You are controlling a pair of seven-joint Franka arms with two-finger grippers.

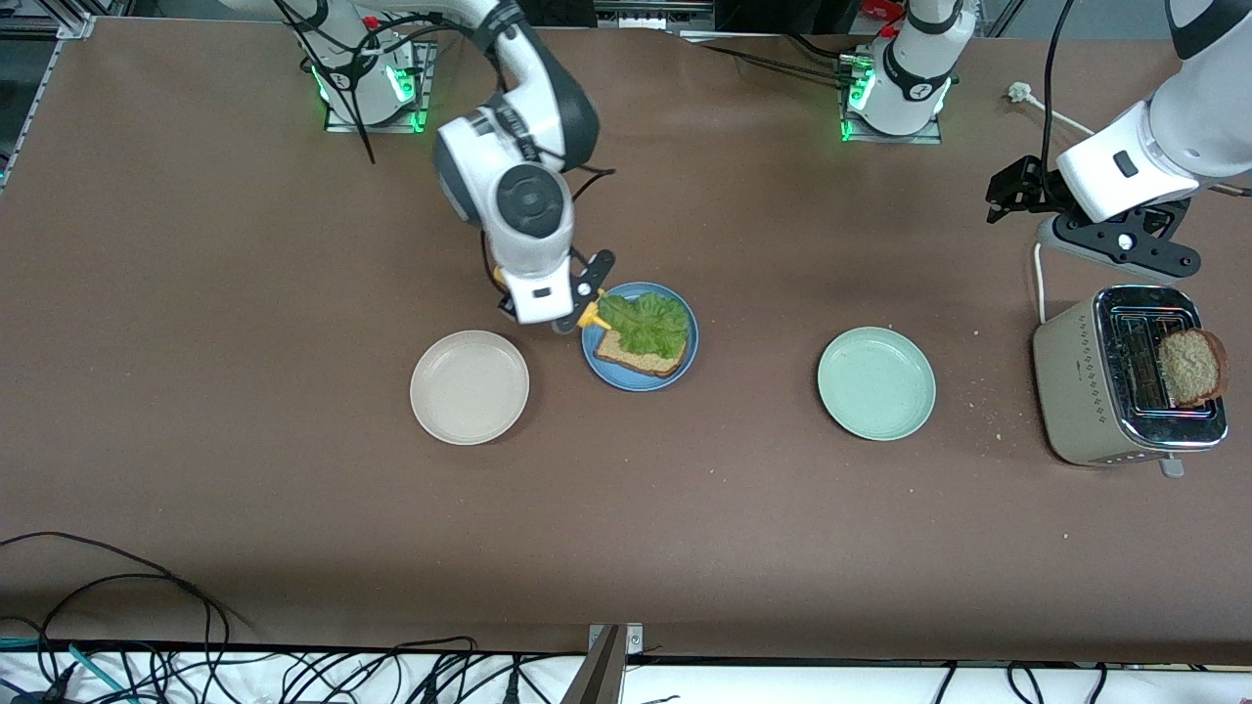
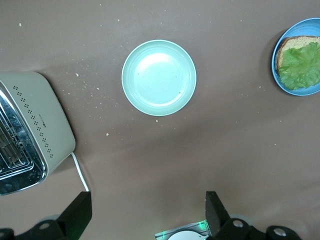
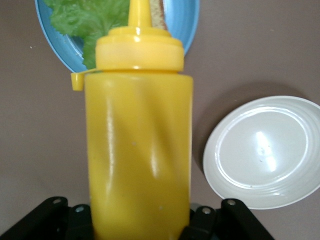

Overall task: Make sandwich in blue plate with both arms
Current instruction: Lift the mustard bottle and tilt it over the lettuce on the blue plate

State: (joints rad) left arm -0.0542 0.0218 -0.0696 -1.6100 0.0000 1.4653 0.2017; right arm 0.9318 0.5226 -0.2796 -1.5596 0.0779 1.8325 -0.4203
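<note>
The blue plate (image 1: 685, 368) holds one brown bread slice (image 1: 641, 359) with a ruffled lettuce leaf (image 1: 646, 323) on top. My right gripper (image 1: 572, 293) is shut on a yellow squeeze bottle (image 3: 137, 150), tilted with its nozzle (image 1: 590, 315) over the plate's rim (image 3: 186, 25) and the lettuce (image 3: 85, 20). A second bread slice (image 1: 1191, 367) stands in the toaster (image 1: 1081, 391). My left gripper (image 1: 1012, 188) is open and empty over the bare table by the toaster's cable; in the left wrist view it (image 2: 147, 212) shows both fingers wide apart.
A pale green plate (image 1: 876, 382) lies between the blue plate and the toaster, also in the left wrist view (image 2: 159, 77). A beige plate (image 1: 469, 386) lies beside the blue plate toward the right arm's end. Crumbs lie around the toaster. Cables hang along the table's near edge.
</note>
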